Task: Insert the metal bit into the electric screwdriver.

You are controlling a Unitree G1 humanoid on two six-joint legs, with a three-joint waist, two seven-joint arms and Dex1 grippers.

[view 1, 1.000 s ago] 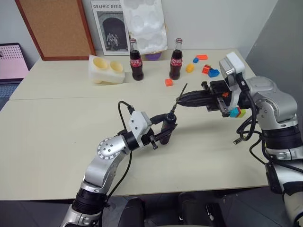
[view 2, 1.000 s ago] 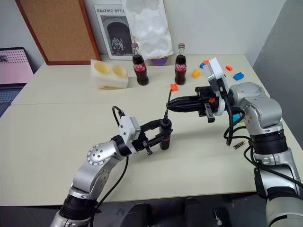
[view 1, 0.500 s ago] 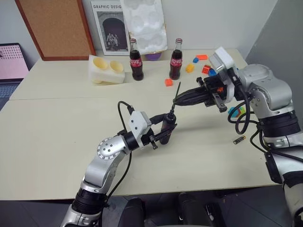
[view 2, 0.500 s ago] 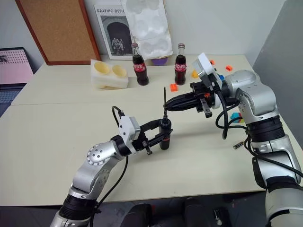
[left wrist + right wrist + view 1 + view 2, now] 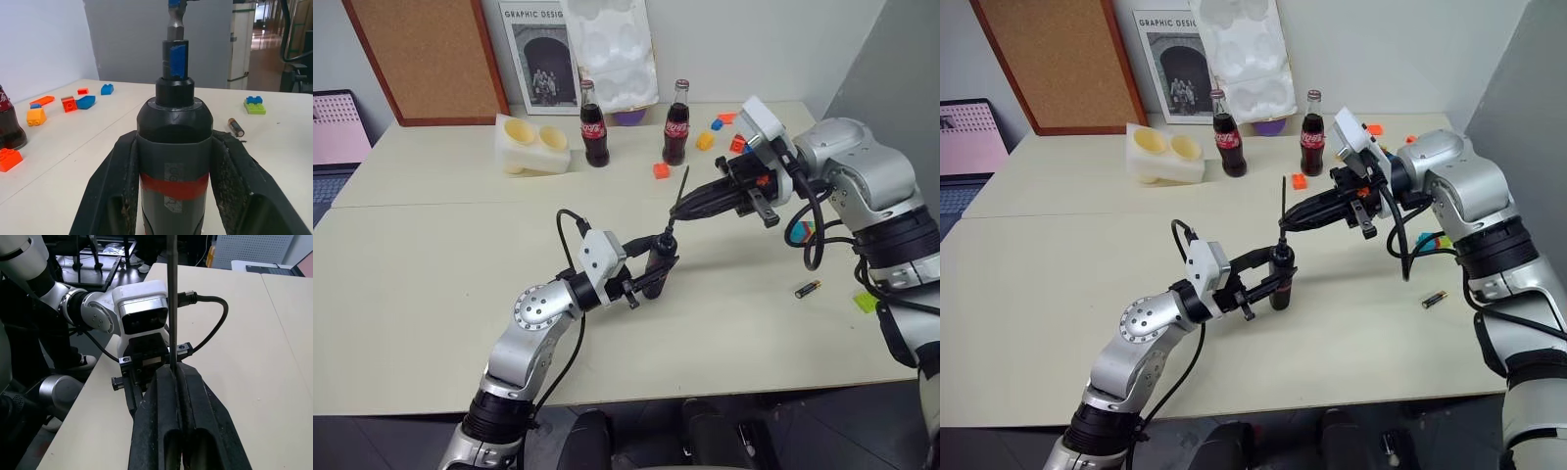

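My left gripper (image 5: 655,266) is shut on the electric screwdriver (image 5: 173,161), a black barrel with a red band, held upright above the table with its blue tip (image 5: 174,58) on top. From the right, my right gripper (image 5: 682,207) reaches in, shut on the metal bit (image 5: 680,191), a thin dark rod standing nearly upright. In the right wrist view the bit (image 5: 171,308) rises from between my closed fingers (image 5: 161,391). The bit's lower end meets the screwdriver's tip; how deep it sits cannot be told.
Two cola bottles (image 5: 595,124) and a pale foam tray (image 5: 532,144) stand at the back of the table. Coloured bricks (image 5: 706,141) lie behind the right arm, and a small battery (image 5: 807,288) and a green brick (image 5: 865,301) sit near the right edge.
The right gripper barely moved but its wrist turned, bringing the bit from a slant to nearly upright over the screwdriver's tip. The left arm and screwdriver stayed still.
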